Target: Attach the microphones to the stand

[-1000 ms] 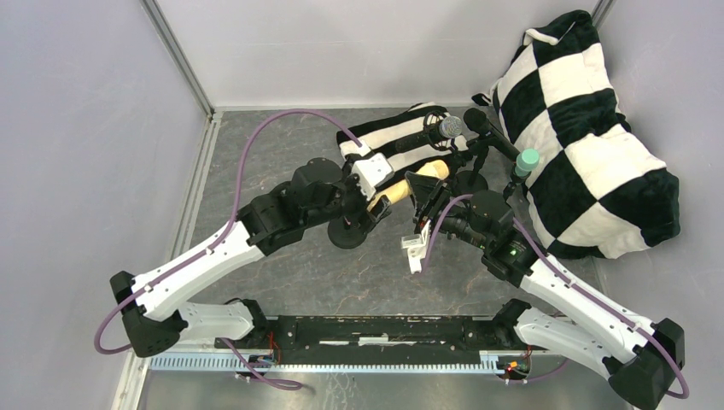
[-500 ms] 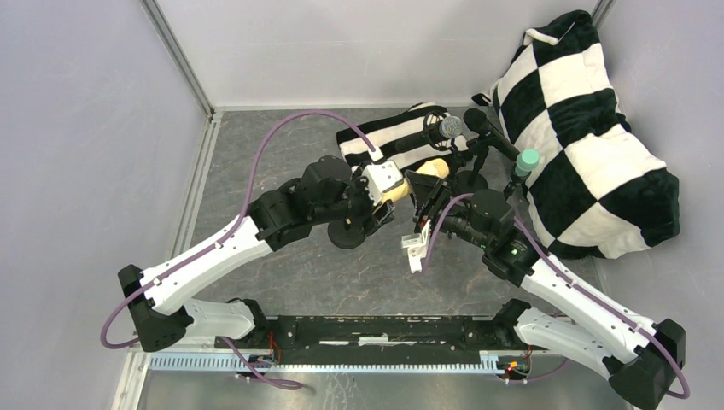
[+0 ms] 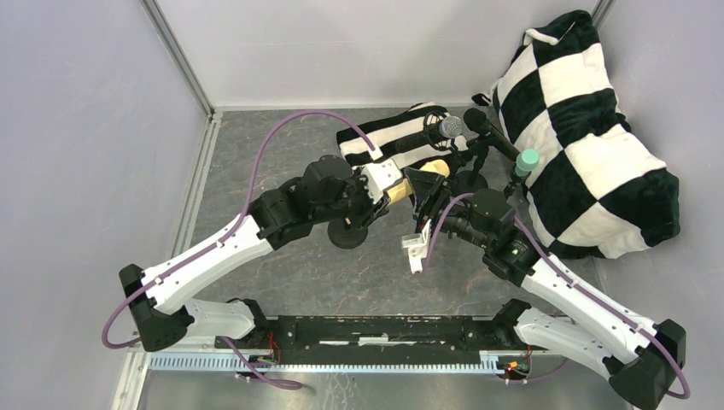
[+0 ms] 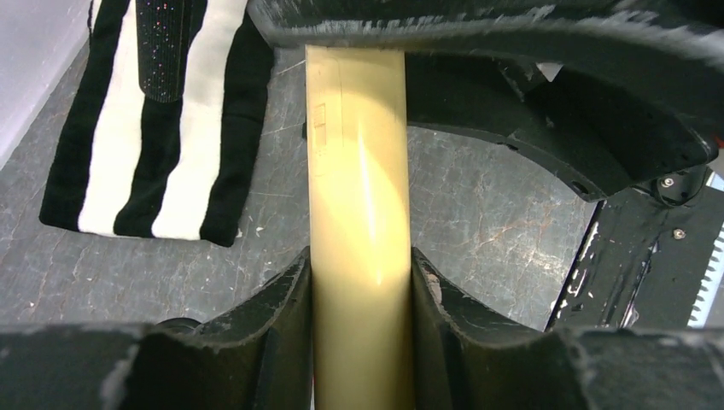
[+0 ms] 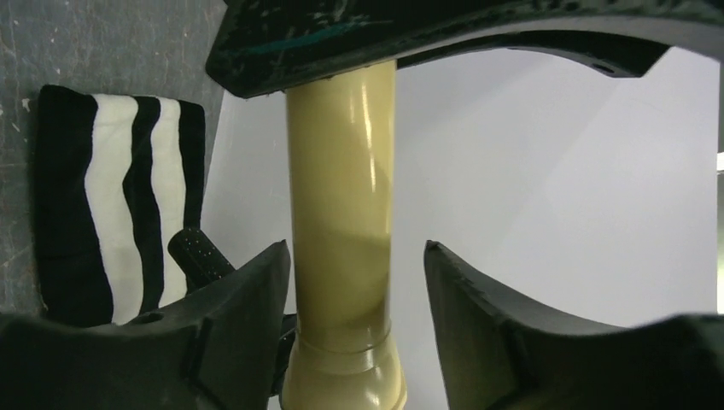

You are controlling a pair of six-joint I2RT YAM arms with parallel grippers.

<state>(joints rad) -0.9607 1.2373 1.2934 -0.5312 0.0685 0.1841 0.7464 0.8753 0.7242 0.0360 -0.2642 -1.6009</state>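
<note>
The cream-yellow microphone hangs above the table centre between both grippers. My left gripper is shut on its body; in the left wrist view both fingers press the yellow barrel at the left gripper. My right gripper stands open around the same microphone: one finger touches it, and a gap shows at the other side of the right gripper. The silver-mesh microphone, a black microphone and the mint green microphone sit up on the black stand.
A black round base lies under my left wrist. A black-and-white striped cloth is behind the grippers, and a big checkered cushion fills the back right. Grey walls close in the left, back and right.
My left gripper has shut on the cream-yellow microphone. My right gripper's jaws have loosened from the same microphone.
</note>
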